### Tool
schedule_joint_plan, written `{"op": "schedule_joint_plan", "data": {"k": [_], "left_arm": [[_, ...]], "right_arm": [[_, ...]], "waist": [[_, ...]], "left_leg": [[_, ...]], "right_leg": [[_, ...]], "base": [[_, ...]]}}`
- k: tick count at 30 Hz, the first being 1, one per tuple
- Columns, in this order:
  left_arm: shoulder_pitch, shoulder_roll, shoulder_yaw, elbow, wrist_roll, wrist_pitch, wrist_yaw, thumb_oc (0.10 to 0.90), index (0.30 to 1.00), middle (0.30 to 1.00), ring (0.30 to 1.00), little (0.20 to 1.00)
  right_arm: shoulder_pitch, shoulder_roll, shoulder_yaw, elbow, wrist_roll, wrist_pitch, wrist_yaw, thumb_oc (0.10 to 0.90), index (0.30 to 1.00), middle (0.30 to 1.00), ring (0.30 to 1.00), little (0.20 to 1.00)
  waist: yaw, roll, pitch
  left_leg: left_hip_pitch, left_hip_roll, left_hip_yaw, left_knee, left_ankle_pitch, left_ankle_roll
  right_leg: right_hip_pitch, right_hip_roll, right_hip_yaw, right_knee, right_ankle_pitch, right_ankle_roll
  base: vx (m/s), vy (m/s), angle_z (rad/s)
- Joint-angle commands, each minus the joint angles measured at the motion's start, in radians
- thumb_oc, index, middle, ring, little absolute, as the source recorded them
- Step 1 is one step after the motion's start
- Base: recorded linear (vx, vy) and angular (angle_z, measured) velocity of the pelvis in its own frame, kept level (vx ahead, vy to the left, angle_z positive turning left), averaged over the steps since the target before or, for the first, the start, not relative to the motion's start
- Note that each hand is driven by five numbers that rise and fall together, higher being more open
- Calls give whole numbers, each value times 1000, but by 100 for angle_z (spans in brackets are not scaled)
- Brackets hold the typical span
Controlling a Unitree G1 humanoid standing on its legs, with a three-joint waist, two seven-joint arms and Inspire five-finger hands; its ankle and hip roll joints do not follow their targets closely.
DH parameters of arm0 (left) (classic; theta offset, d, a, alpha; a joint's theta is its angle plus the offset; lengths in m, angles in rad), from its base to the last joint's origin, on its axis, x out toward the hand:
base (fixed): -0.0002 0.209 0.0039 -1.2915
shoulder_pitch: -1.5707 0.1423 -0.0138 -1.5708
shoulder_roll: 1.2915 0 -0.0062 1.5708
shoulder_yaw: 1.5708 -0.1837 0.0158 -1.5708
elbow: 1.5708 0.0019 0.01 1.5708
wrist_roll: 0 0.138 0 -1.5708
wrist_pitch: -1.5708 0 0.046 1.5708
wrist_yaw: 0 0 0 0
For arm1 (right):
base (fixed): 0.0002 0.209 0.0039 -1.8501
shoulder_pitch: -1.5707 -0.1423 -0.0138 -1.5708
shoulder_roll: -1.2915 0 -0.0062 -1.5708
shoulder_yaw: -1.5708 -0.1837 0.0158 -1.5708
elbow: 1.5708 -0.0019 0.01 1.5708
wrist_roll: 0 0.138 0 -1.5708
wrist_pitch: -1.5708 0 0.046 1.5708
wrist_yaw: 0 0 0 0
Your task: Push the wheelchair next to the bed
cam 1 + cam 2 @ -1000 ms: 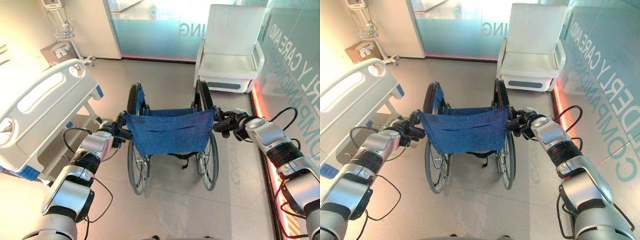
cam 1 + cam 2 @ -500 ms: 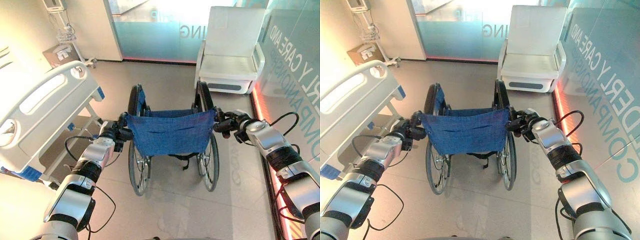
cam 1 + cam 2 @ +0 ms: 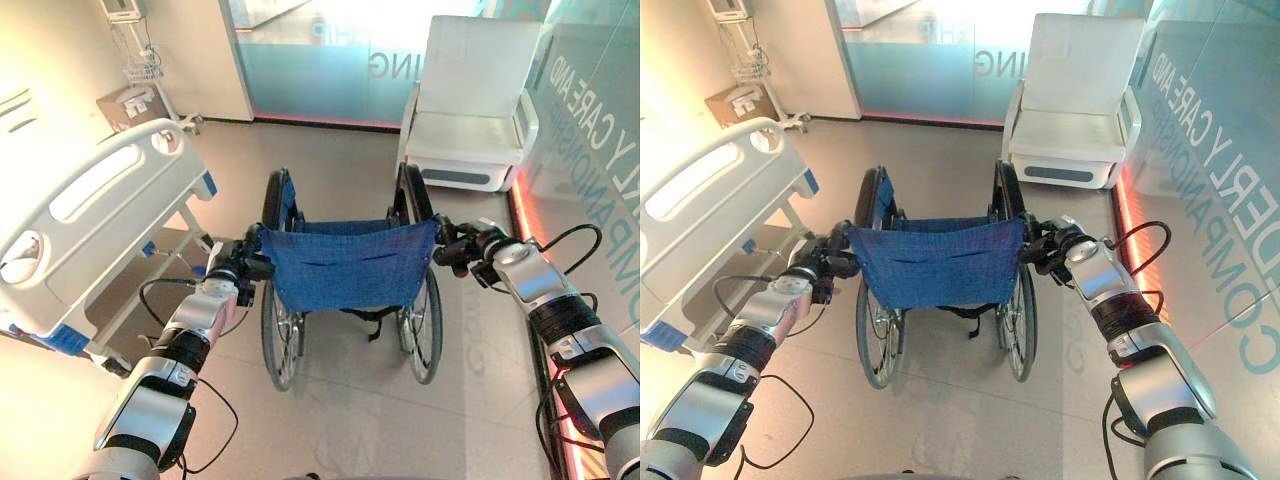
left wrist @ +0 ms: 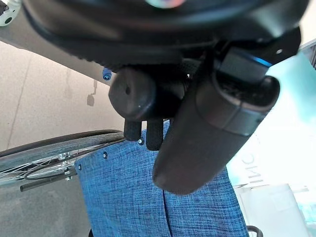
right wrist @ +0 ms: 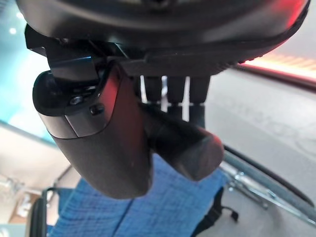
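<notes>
Both hands on the wheelchair's push handles, bed off to the left

The bed [image 3: 95,215] stands at the left on the floor, its white footboard nearest, with a cardboard box [image 3: 128,104] and a wire-basket stand [image 3: 143,70] by the wall beyond it. The left hand [image 3: 232,268] has its fingers curled round the left push handle [image 4: 132,93], thumb laid alongside, as the left wrist view shows. The wheelchair [image 3: 345,265] stands on the floor just beside the bed's foot end, its blue backrest towards the robot and both big wheels on the floor. The right hand [image 3: 462,250] is wrapped round the right push handle [image 5: 185,148], fingers over it and thumb beneath. A white armchair [image 3: 472,105] stands well apart ahead, against the glass wall at the right
</notes>
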Motion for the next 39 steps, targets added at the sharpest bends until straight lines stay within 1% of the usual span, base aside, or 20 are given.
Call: {"op": "schedule_joint_plan", "data": {"k": [1,7,10,12,15,16,18,19,23,24,26,28,29,31,33,35,36,37,38,39], "left_arm": [[-24,41,-72,-43,76,-66,-47,400,300,300,300,300],[-31,53,-67,-46,88,-80,-60,400,300,300,300,300],[-26,64,-54,-60,81,-97,-54,400,300,300,300,300],[-21,73,-52,-78,72,-110,-45,400,300,300,300,300],[5,70,-48,-101,55,-126,-16,400,300,300,300,300],[27,56,-38,-120,47,-135,10,400,300,300,300,300],[37,51,-32,-133,41,-144,26,400,300,300,300,300],[36,51,-34,-133,35,-150,27,400,300,300,300,300],[28,50,-40,-105,20,-169,19,400,300,300,300,300],[41,53,-32,-101,19,-167,19,400,300,300,300,300],[74,52,-17,-122,23,-147,28,400,300,300,300,300],[112,47,-8,-143,22,-141,46,400,300,300,300,300],[123,43,-7,-146,21,-144,50,400,300,300,300,300],[143,31,-9,-150,16,-160,58,400,300,300,300,300],[150,22,-17,-148,12,-174,62,400,300,300,300,300],[147,17,-29,-147,16,-177,58,400,300,300,300,300],[149,17,-30,-148,21,-182,55,400,300,300,300,300],[148,17,-31,-149,24,-185,54,400,300,300,300,300],[149,20,-28,-146,27,-192,52,400,300,300,300,300],[147,17,-24,-148,37,-195,54,400,300,300,300,300]], "right_arm": [[-31,-27,95,57,-108,-9,40,400,300,300,300,300],[-22,-28,81,50,-84,-20,9,400,300,300,300,300],[-17,-39,68,39,-80,-45,-18,400,300,300,300,300],[-12,-51,56,24,-71,-72,-42,400,300,300,300,300],[14,-48,41,20,-90,-111,-73,400,300,300,300,300],[37,-41,30,19,-89,-136,-103,400,300,300,300,300],[53,-38,12,10,-88,-153,-126,400,300,300,300,300],[58,-36,3,6,-90,-162,-139,400,300,300,300,300],[40,-59,-10,19,-78,-202,-157,400,300,300,300,300],[31,-64,-4,25,-67,-223,-143,400,300,300,300,300],[35,-70,17,10,-43,-247,-138,400,300,300,300,300],[54,-81,26,-7,-34,-280,-132,400,300,300,300,300],[63,-87,26,-12,-36,-288,-129,400,300,300,300,300],[80,-111,19,-18,-38,-319,-118,400,300,300,300,300],[97,-127,9,-12,-40,-345,-120,400,300,300,300,300],[109,-132,4,-7,-37,-351,-132,400,300,300,300,300],[109,-130,4,0,-34,-356,-140,400,300,300,300,300],[103,-128,7,8,-33,-360,-142,400,300,300,300,300],[95,-123,11,19,-32,-363,-145,400,300,300,300,300],[79,-108,15,32,-36,-352,-148,400,300,300,300,300]], "waist": [[40,-37,15],[45,-33,33],[47,-18,46],[41,-16,63],[24,-26,94],[14,-30,107],[3,-39,124],[0,-41,128],[-5,-43,120],[3,-41,107],[6,-50,87],[4,-62,71],[3,-54,65],[-1,-57,47],[1,-55,34],[11,-54,39],[23,-53,50],[30,-62,61],[37,-58,71],[55,-53,90]], "left_leg": [[-22,-79,32,71,-89,33],[-32,-98,32,101,-110,63],[-46,-108,46,108,-110,82],[-51,-119,52,120,-121,87],[-24,-129,43,135,-149,80],[9,-138,19,134,-188,69],[18,-140,9,150,-211,71],[17,-134,0,164,-226,72],[-34,-79,11,290,-263,62],[-27,-42,24,337,-293,46],[-24,10,38,396,-319,21],[-28,40,38,447,-276,2],[-23,60,30,477,-274,-10],[-37,86,33,545,-212,-40],[-61,84,18,602,-150,-67],[-119,62,-7,612,-126,-72],[-145,27,-22,590,-143,-58],[-168,-6,-18,561,-132,-38],[-174,-18,-8,508,-124,-36],[-217,-33,8,434,-91,-41]], "right_leg": [[-52,-23,38,149,-75,-5],[-107,-67,35,281,-89,19],[-165,-85,27,498,-97,22],[-238,-107,36,600,-27,27],[-282,-138,42,503,70,37],[-298,-163,63,391,117,57],[-305,-194,81,251,196,58],[-307,-205,104,214,197,59],[-292,-182,119,227,98,49],[-289,-172,99,275,45,52],[-298,-152,70,320,-1,30],[-298,-125,53,311,-10,-9],[-289,-106,56,319,-35,-10],[-271,-74,35,294,-54,-43],[-244,-37,17,269,-84,-76],[-211,-12,9,248,-99,-91],[-198,-4,16,245,-98,-87],[-193,-9,17,234,-80,-89],[-174,5,21,231,-87,-84],[-124,33,30,212,-103,-82]], "base": [[63,116,0],[65,119,-2],[87,152,-5],[121,66,-13],[274,-113,-11],[359,-216,-19],[319,-296,-5],[274,-353,21],[290,-389,35],[416,-471,45],[388,-448,52],[298,-327,31],[361,-297,16],[299,-241,23],[250,-221,35],[246,-189,28],[228,-151,11],[221,-109,8],[308,-112,7],[349,-89,3]]}}
